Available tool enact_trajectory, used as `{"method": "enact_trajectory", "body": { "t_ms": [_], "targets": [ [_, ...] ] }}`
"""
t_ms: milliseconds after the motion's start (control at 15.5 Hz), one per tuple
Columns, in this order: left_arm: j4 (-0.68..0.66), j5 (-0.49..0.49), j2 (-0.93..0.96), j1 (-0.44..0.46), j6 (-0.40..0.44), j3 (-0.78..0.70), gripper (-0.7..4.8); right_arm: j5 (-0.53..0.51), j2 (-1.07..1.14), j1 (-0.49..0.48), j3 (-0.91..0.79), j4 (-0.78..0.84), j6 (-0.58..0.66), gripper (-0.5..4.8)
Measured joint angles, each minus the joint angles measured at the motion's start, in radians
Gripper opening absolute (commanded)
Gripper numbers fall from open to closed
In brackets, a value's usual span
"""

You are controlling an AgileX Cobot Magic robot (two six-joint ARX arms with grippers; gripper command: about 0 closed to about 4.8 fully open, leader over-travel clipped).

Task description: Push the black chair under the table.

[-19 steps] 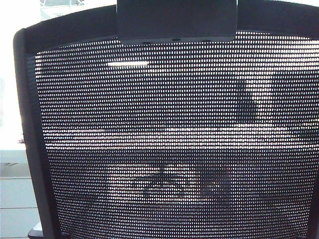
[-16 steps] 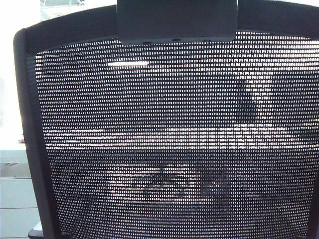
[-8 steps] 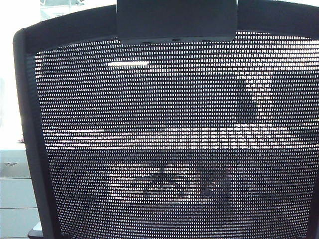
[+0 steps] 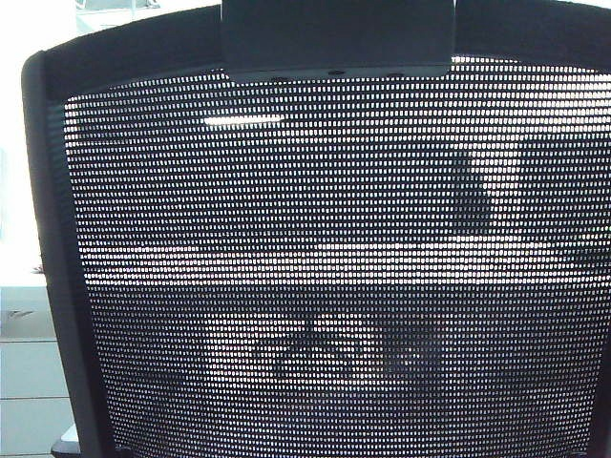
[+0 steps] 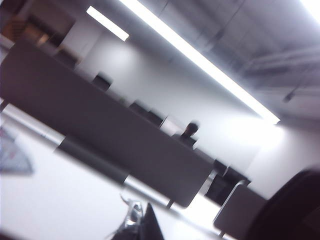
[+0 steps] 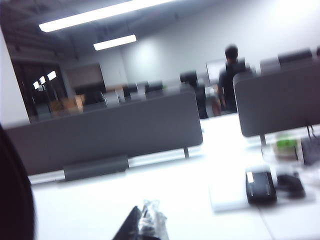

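The large black mesh-backed office chair (image 4: 325,286) is filling the exterior view, pressing close to the white surface (image 4: 21,291), whose edge is showing at far left and through the mesh. Push step looks underway, probably near finishing. Left claw (image 5: 142,227) and right claw (image 6: 142,225) are hovering over the surface top; both are clenched. Next: a straight forward shove.

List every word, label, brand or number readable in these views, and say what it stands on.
None can be read.
The black chair shows no label on its mesh or headrest bracket.
The dark device on the table is too blurred to read.
Neither gripper is clearly seen.
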Motion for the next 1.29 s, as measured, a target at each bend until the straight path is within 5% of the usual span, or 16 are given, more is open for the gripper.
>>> {"method": "enact_trajectory", "body": {
  "t_ms": [193, 387, 516, 709, 902, 1096, 1289],
  "targets": [
    [-0.233, 0.154, 0.317, 0.0, 0.207, 0.354, -0.06, -0.143, 0.28, 0.0, 0.243, -0.095, 0.008, -0.04],
    [-0.504, 0.526, 0.504, -0.002, 0.219, 0.43, -0.06, -0.323, 0.366, 0.063, 0.272, -0.278, 0.09, -0.04],
    [-0.643, 0.615, 0.485, -0.053, 0.233, 0.433, -0.06, -0.32, 0.327, 0.211, 0.276, -0.357, 0.093, -0.04],
    [-0.723, 0.613, 0.471, -0.187, 0.262, 0.418, -0.06, -0.186, 0.295, 0.416, 0.215, -0.457, 0.124, -0.04],
    [-0.754, 0.449, 0.471, -0.328, 0.266, 0.352, -0.06, -0.036, 0.261, 0.591, 0.121, -0.453, 0.165, -0.04],
    [-0.703, 0.374, 0.476, -0.398, 0.25, 0.254, -0.06, 0.031, 0.26, 0.681, 0.066, -0.452, 0.212, -0.04],
    [-0.579, 0.263, 0.473, -0.415, 0.243, 0.185, -0.06, 0.179, 0.222, 0.673, 0.029, -0.486, 0.216, -0.04]
  ]
}}
